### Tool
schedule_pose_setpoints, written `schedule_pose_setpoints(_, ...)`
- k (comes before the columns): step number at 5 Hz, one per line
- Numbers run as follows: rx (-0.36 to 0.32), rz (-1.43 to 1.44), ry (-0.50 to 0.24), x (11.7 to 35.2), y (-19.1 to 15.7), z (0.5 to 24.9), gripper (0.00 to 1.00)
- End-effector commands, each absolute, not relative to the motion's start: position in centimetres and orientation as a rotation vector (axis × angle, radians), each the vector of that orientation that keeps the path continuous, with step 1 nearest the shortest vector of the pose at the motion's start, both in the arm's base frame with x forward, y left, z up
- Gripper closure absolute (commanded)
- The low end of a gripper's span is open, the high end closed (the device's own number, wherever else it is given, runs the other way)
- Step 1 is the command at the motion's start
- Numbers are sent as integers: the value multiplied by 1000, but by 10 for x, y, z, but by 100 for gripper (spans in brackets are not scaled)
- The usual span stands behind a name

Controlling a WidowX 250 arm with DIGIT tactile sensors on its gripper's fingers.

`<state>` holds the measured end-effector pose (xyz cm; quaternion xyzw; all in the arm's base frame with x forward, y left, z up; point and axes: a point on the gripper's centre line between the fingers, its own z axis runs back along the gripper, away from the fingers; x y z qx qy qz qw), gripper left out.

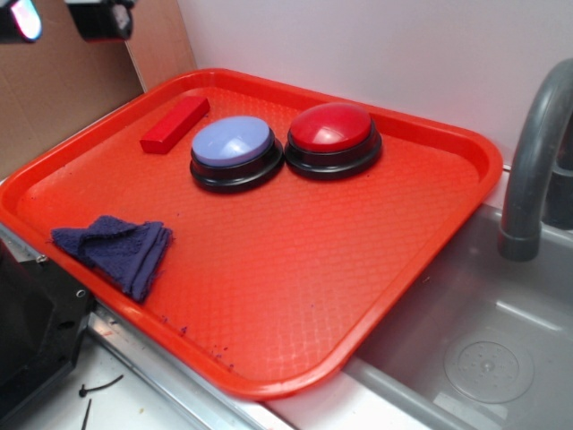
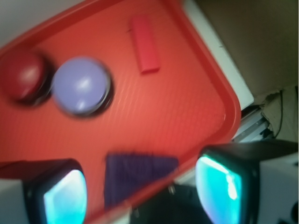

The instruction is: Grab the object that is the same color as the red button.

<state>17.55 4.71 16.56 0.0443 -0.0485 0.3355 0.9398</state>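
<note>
Cloth (image 1: 115, 251): a soft, fuzzy dark blue rag, folded and bunched up. It lies near the tray's front left edge.
Tray (image 1: 295, 296): big, flat red plastic with a bumpy criss-cross pattern, a raised rim and round corners. It carries the cloth, both buttons and the red block.
Blue button (image 1: 233, 143): a smooth, pale blue-purple dome on a round black base, in the back half of the tray.
Red button (image 1: 331, 127): a shiny red dome on the same kind of round black base. It sits just beside the blue button, and their bases look like they touch.
Red block (image 1: 175, 124): a small, solid bar with flat sides and sharp edges. It lies flat near the tray's back left corner, just beside the blue button, with nothing holding it.
Sink (image 1: 483, 358): a grey basin past the tray's right edge, with a curved grey tap (image 1: 537, 152).
Gripper (image 2: 140, 189): up in the air above the tray's left side. Its two fingers (image 2: 65, 198) have black rims with glowing blue-green pads. They stand wide apart and hold nothing.
</note>
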Motion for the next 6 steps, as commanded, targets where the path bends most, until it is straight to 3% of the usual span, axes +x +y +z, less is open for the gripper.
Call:
schedule_pose_setpoints(1, 119, 897, -223, 205, 104, 130, 0)
schedule_pose_setpoints(2, 118, 883, -216, 237, 122, 93, 0)
schedule_pose_setpoints(3, 63, 824, -230, 258, 132, 63, 0)
schedule_pose_setpoints(6, -44, 711, -206, 281, 139, 14, 0)
